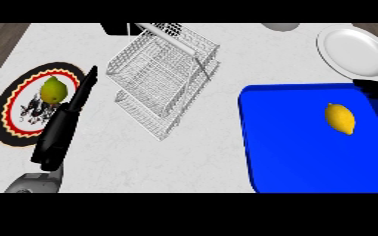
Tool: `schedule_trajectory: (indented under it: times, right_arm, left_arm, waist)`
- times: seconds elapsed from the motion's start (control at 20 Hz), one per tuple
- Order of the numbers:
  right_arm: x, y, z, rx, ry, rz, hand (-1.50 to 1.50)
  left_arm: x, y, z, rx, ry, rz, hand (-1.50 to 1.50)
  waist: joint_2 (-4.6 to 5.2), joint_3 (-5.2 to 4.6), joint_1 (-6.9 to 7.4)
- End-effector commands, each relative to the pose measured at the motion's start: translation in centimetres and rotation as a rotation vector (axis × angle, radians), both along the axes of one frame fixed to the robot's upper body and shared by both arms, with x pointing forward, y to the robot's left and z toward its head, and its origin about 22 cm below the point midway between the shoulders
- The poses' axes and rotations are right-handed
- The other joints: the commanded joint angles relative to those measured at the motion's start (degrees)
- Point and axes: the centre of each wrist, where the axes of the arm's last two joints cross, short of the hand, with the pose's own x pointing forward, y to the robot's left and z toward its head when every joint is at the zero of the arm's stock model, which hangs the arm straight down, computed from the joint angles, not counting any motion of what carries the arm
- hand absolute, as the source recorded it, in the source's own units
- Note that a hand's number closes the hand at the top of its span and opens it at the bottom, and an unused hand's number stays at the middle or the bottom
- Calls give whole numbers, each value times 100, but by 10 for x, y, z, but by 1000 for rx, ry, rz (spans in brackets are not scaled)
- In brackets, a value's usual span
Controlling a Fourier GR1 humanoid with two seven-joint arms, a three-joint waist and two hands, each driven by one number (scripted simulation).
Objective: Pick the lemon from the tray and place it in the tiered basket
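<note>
Tray [295, 145]: right and lower sides cut off by view's edge. White plate [353, 50]: right rim cut off. Grey round object [280, 26] at top: only lower edge shows, identity unclear. Dark object [118, 28] behind basket [162, 75]: mostly cut off. Patterned plate [22, 105]: right rim hidden under left hand [63, 125]. Right hand: only dark sliver [367, 86] at right edge, fingers not discernible.

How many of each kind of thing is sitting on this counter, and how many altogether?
Fruit: 2, a lemon and a yellow-green fruit
Plates: 2, a white plate and a patterned plate
Tray: 1, blue tray
Basket: 1, wire tiered basket
Total: 6
</note>
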Motion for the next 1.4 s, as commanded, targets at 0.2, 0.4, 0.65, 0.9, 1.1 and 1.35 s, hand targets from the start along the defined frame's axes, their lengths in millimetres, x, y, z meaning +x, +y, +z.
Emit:
schedule_trajectory:
  times: [0.2, 0.4, 0.65, 0.9, 1.1, 1.35]
  right_arm:
    - [-3, 11, -20, 12, 27, -5, -150]
    - [5, 16, -53, 12, 38, -36, -150]
    - [12, 22, -56, 32, 30, -34, -150]
    - [9, 43, -86, 32, 38, -28, -150]
    - [4, 36, -77, 183, 10, -29, 150]
    - [0, 43, -68, 143, -126, 24, 150]
  left_arm:
    - [-13, 14, -9, -5, 10, 7, 0]
    - [3, -10, -4, 3, 11, -10, 0]
    - [2, 7, 4, 3, 20, -10, 0]
    - [-13, 6, 5, 5, -2, -13, 0]
    - [7, 5, 13, -8, 4, 1, 0]
    - [-3, 3, -8, 2, -3, -3, 0]
  waist:
    - [-13, -4, -34]
    - [10, 2, 15]
    - [7, 2, 15]
    - [12, 5, 57]
    - [-9, 1, -32]
    - [-16, -3, -56]
